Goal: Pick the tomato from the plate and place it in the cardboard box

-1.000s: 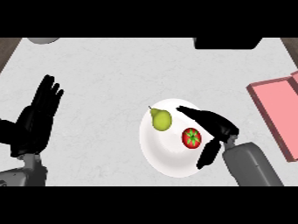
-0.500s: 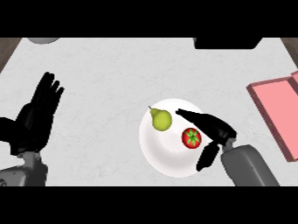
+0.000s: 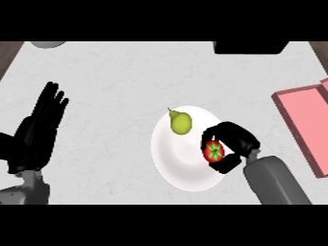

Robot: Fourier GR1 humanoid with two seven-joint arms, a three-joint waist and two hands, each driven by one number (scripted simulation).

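Tomato pick is what we're working on, so we're going thru the scene big to small. Grey tabletop (image 3: 124,72) is carrying everything. Pink cardboard box (image 3: 315,129) is sitting at the right edge w/ its flap up, well apart from the plate, and nothing is showing inside it as far as we're seeing. White plate (image 3: 177,163) is lying near the middle. Our left hand (image 3: 38,127) is resting open at the left, fingers up, holding nothing. Our right hand (image 3: 233,144) is coming in over the plate's right rim, fingers and thumb curling round the tomato (image 3: 214,151), which is peeking out red w/ a green star top between them. Tomato is looking like it's still on the plate; we're not able to tell if it's lifted at all. Green pear (image 3: 181,122) is lying on the plate's upper part, apart from the hand.

Progress, as we're judging it: grasp is approx. done; lift, carry right and release into the box are all left.
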